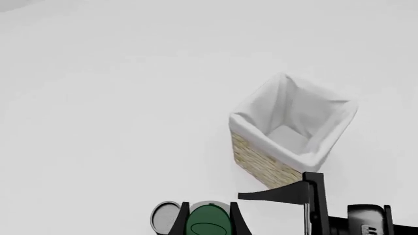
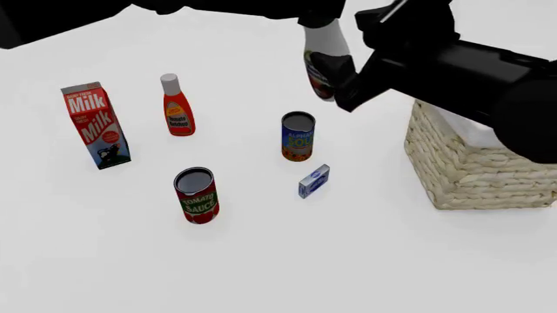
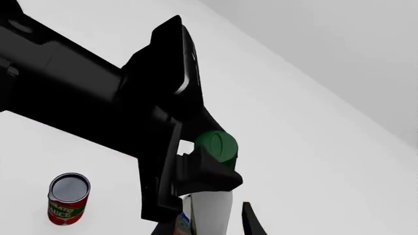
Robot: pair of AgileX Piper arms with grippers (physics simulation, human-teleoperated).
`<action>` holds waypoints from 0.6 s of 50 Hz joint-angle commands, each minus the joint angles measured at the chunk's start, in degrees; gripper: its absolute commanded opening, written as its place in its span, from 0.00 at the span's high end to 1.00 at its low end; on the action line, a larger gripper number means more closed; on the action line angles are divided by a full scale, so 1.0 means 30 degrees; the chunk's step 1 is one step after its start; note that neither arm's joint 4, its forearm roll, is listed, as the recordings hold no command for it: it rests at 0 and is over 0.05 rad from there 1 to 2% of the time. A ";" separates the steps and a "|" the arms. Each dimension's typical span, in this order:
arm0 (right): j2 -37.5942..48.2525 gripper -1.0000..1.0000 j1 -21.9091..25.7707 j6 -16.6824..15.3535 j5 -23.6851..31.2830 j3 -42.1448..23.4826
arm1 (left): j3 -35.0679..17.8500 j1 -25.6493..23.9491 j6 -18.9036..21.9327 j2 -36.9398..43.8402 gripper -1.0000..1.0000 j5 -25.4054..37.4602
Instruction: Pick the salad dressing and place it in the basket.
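Dressing [image 2: 323, 57] hanging airborne, left gripper [image 2: 324, 40] pinching neck under green cap; basket [image 2: 474, 171] at 4 o'clock. Light, stiff, slick plastic; neck hold suiting. Right gripper [image 3: 216, 223] state unclear

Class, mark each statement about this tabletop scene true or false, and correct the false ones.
1. The left gripper holds the salad dressing up off the table. True.
2. The salad dressing already sits in the basket. False: the basket's white lining shows nothing inside, and the bottle hangs in the air to the left of the basket.
3. The milk carton lies on its side. False: it stands upright.
4. The tomato sauce can stands nearer the front camera than the ketchup bottle. True.
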 commanded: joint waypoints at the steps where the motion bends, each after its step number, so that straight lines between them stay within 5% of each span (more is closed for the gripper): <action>1: 0.0491 0.00 -0.0107 -0.0110 -0.0108 -0.0392 | 0.0071 -0.0242 0.0287 -0.0380 1.00 -0.0004; 30: 0.1248 0.00 -0.0277 -0.0124 -0.0158 -0.1209 | 0.0644 -0.0662 0.0182 -0.0882 1.00 -0.0106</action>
